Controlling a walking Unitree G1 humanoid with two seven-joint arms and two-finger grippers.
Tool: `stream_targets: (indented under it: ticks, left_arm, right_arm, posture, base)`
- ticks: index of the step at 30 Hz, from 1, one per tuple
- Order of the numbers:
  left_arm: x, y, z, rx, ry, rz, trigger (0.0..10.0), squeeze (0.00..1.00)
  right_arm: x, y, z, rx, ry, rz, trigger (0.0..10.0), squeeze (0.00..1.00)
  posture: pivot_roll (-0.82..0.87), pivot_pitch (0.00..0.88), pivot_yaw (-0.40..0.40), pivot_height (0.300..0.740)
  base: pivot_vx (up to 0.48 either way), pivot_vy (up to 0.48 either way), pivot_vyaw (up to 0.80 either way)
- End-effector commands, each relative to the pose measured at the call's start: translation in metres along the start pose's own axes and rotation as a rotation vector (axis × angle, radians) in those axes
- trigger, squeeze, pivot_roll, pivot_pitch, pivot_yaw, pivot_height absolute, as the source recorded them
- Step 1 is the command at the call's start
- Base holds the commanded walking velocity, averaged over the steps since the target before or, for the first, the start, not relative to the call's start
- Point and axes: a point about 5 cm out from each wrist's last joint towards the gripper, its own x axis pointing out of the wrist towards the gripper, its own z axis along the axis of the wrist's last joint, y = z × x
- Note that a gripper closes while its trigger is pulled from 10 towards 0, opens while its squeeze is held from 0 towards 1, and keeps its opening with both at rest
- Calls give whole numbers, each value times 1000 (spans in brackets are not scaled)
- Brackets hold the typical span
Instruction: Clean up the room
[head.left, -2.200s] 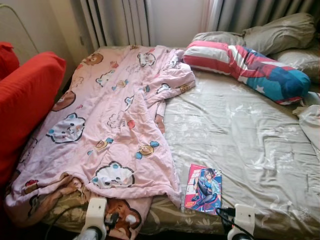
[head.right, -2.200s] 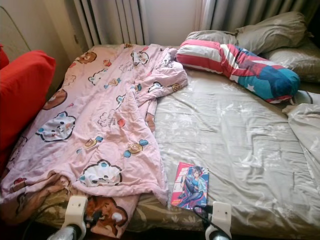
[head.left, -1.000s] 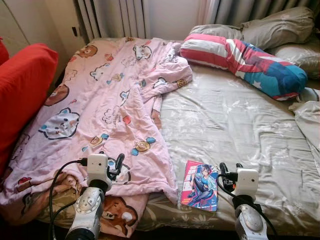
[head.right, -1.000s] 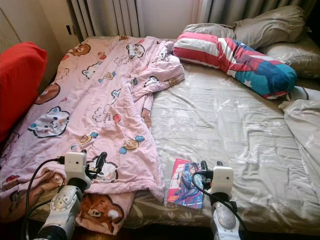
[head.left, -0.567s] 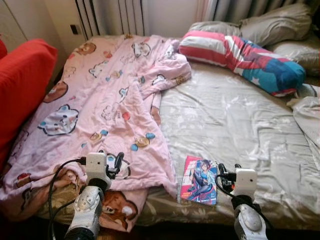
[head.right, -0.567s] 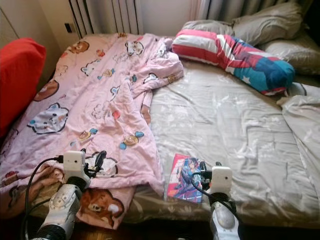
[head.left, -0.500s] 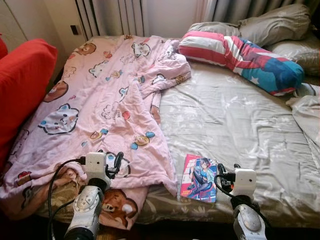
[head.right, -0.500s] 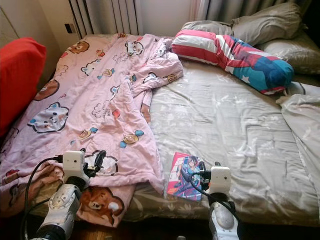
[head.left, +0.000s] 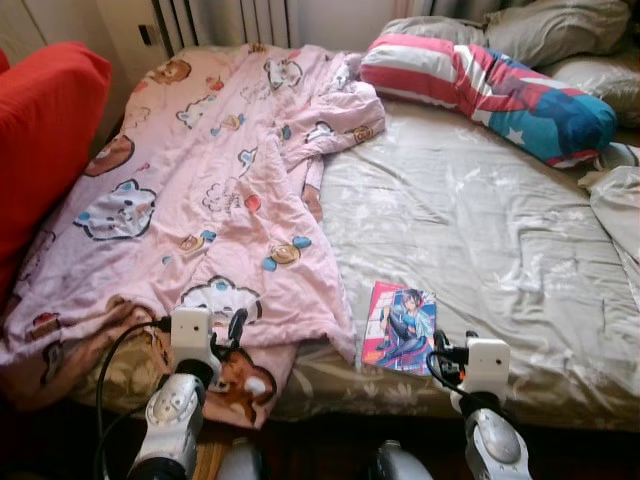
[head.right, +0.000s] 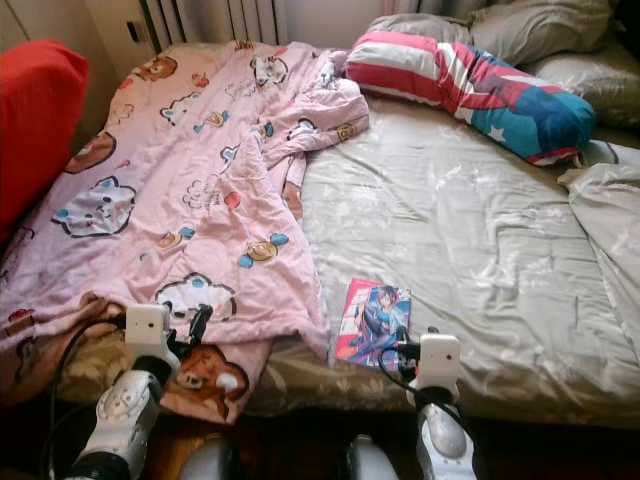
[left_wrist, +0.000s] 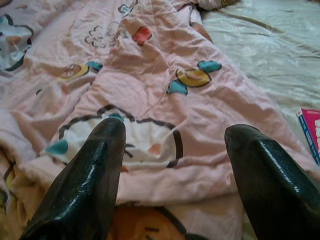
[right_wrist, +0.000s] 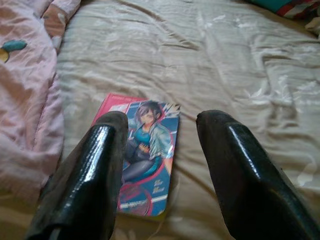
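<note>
At bed edge, both tools apart: L tool (left_wrist: 172, 150) over pink blanket (head.left: 200, 200), R tool (right_wrist: 162, 145) over comic book (head.left: 400, 340).

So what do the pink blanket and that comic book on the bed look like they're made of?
Pink blanket: soft matte woven fabric, likely cotton; it creases and drapes over the bed edge. Comic book: thin paper with a glossy-looking printed cover, lying flat on the sheet.
</note>
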Motion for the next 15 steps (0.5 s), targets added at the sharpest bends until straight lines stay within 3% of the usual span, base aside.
stream_targets:
  ticks: [1,15]
  left_arm:
    - [-4,5,-5,-6,22,9,10000,0]
    - [-6,4,-6,-11,26,11,10000,0]
  right_arm:
    - [-3,0,-3,4,8,-5,10000,0]
    - [-3,2,-9,13,63,-6,10000,0]
  posture:
    - [37,185,-12,647]
    - [39,195,-12,632]
  base:
    - [0,0,0]
    - [0,0,0]
